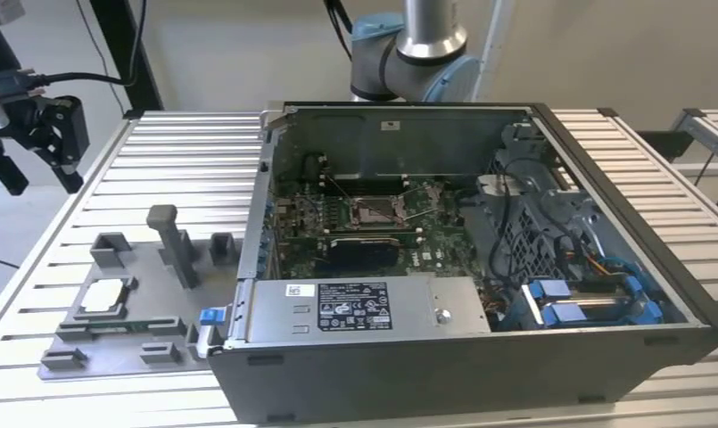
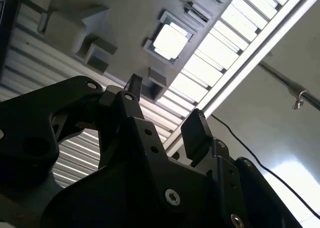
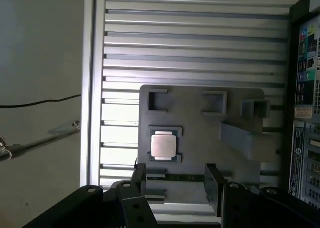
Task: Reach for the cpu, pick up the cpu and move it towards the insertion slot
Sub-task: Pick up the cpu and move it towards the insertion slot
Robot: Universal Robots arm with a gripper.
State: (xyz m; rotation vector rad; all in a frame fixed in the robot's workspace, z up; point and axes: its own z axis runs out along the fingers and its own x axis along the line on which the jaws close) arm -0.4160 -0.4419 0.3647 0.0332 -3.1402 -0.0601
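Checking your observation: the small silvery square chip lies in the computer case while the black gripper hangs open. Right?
No: the first wrist view shows the small silvery square chip on the grey plastic fixture plate; the black gripper is open.

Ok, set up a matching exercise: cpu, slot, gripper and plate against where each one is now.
1. cpu
2. slot
3. gripper
4. plate

A. inside the open case
B. flat on the slatted table, beside the case
C. raised, open, holding nothing
D. in a square nest on the plate

Pairs: 1-D, 2-A, 3-C, 4-B
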